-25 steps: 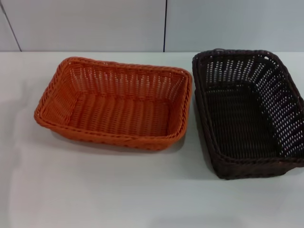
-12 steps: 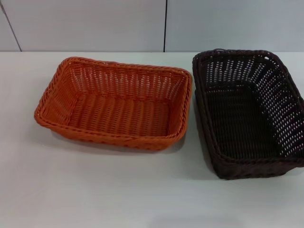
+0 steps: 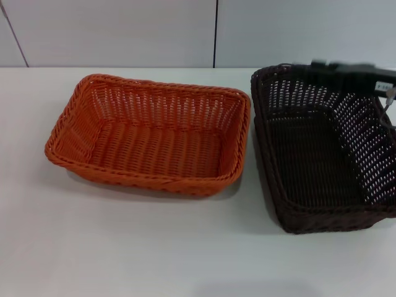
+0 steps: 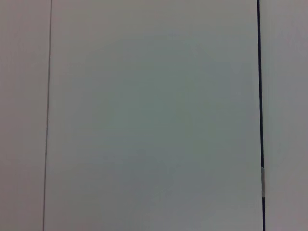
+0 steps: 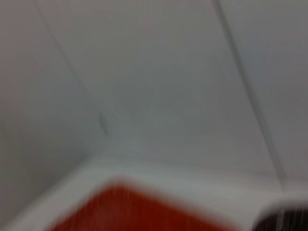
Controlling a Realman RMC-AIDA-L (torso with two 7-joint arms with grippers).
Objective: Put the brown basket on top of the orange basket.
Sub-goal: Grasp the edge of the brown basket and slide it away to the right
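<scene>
**Now the right arm arrives over the far rim**

Plainly, the right gripper [image 3: 346, 67] hangs just above the far rim of the brown basket [image 3: 322, 151]; whether its fingers are wide or narrow I cannot tell. The orange basket [image 3: 151, 133] sits beside it, toward the robot's left, rims nearly touching on the table [image 3: 154, 247]. A shallow bite on that braided edge could slip, or tilt the basket into its neighbour. Half a second ago, no arm showed. The left gripper is unseen.

Right gripper [image 3: 346, 67] over brown basket [image 3: 322, 148]
</scene>
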